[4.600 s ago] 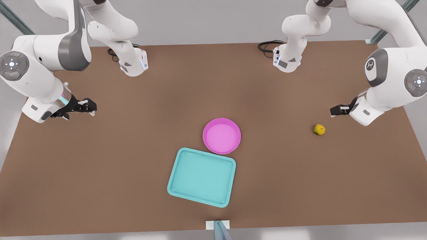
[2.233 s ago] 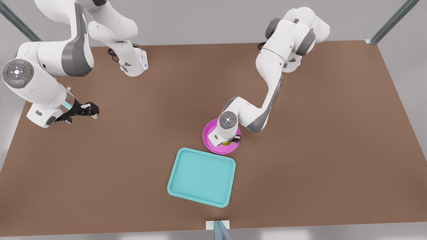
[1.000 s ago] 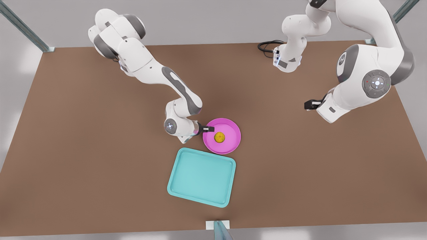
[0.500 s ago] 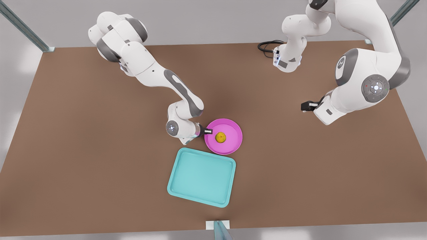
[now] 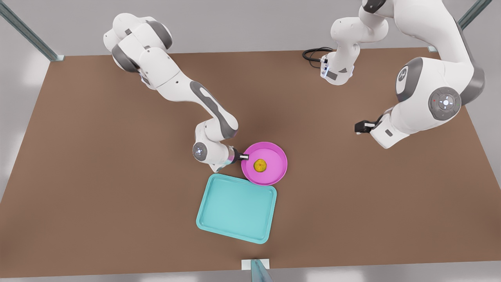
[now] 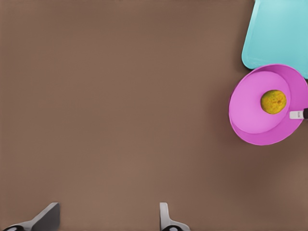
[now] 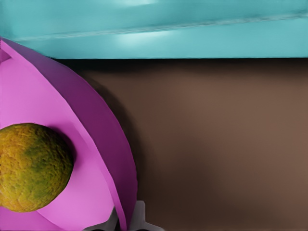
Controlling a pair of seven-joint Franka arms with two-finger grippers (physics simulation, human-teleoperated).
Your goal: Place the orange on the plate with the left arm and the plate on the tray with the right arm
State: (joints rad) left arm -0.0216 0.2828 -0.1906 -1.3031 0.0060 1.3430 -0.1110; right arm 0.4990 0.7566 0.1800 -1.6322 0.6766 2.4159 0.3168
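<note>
While the right gripper (image 5: 243, 157) pinches the rim of the plate (image 5: 274, 174), the orange (image 5: 260, 165) sits inside it. Plate overlaps the tray's (image 5: 235, 209) far edge. Left gripper (image 5: 358, 128) hangs spread-fingered over the table, well apart.

**One high overview, two wrist cameras; all three share the plate, orange and tray.**

The front view looks steeply down on the table (image 5: 98, 176) from its near edge, with the arm bases at 12 o'clock and the tray (image 5: 236, 207) at 6 o'clock of the plate (image 5: 264, 163). The left wrist view rides the left gripper (image 5: 358, 128), at about 2 o'clock of the plate, and faces straight down from well above, seeing the dish far off. The right wrist view rides the right gripper (image 5: 243, 157) at the plate's 9 o'clock rim. It looks low and very near across the orange (image 7: 31, 166) toward the tray.
</note>
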